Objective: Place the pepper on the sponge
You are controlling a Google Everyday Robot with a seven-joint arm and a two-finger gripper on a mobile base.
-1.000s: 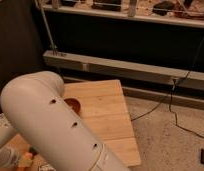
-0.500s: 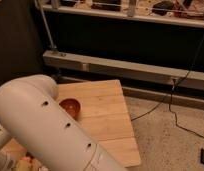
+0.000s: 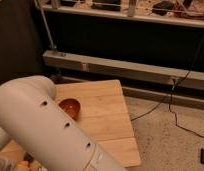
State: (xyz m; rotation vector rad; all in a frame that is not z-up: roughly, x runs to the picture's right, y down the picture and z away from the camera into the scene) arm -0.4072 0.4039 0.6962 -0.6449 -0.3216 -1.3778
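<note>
arm: white tubular robot arm (image 3: pixel 50 125) fills lower left | gripper: hidden behind it, partly open | slim orange pepper (image 3: pixel 24 163): sliver at bottom-left edge, relation to gripper untellable | round red-orange bowl (image 3: pixel 70 106): centre-left

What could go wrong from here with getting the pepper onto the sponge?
1. The white arm covers the left part of the wooden table, hiding pepper and sponge, so the drop spot cannot be checked.
2. The gripper is out of view, partly open; what it holds, if anything, is unseen.
3. The red bowl lies partly behind the arm in this view; a swing might knock it.
</note>
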